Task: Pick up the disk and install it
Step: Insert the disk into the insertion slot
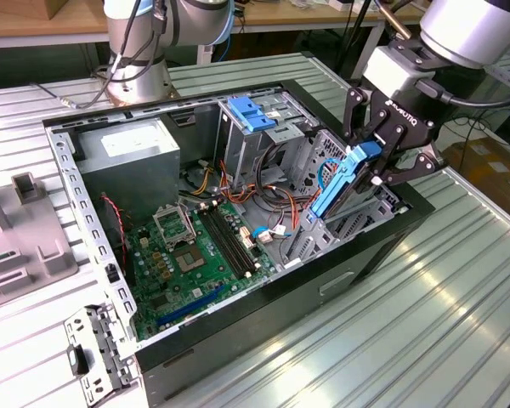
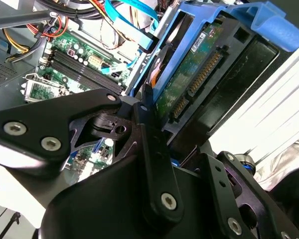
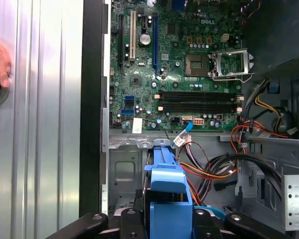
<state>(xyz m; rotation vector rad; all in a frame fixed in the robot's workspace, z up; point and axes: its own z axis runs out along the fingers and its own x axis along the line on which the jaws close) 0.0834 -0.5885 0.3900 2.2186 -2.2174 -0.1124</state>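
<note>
Your gripper [image 1: 376, 164] is clamped on the disk [image 1: 336, 189] (tilted over the bay [image 1: 320, 242]); misaligned, it could jam or snag 1 of the loose cables [image 1: 280, 204] nearby.

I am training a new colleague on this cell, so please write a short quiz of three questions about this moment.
1. True or false: the gripper is shut on the disk.
2. The disk is: A flat on the table; B tilted, over the open computer case; C lying on the motherboard.
3. Fill in: the disk's carrier is ___ in colour.
Key: 1 true; 2 B; 3 blue.
</note>
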